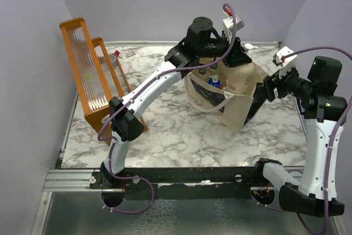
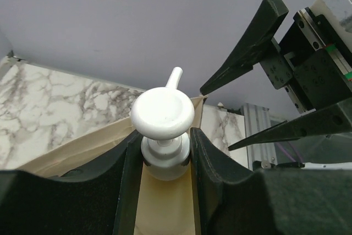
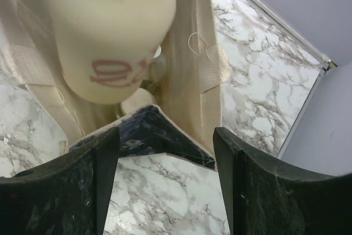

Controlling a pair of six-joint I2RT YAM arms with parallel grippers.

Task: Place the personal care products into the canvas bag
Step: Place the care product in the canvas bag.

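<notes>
My left hand is closed part way on the neck of the beige pump bottle, just under the white pump head. The bottle hangs at the mouth of the canvas bag, which stands a little right of the middle of the desk. My right hand is open, with the dark rim of the bag between its fingers, but I think it is not touching.

I see some risks. I hold only the thin neck, so the heavy body may swing and catch the soft rim. If I release too high, it may fall on the blue bottle inside. If my right hand pulls the rim, the bag may tip over.
</notes>
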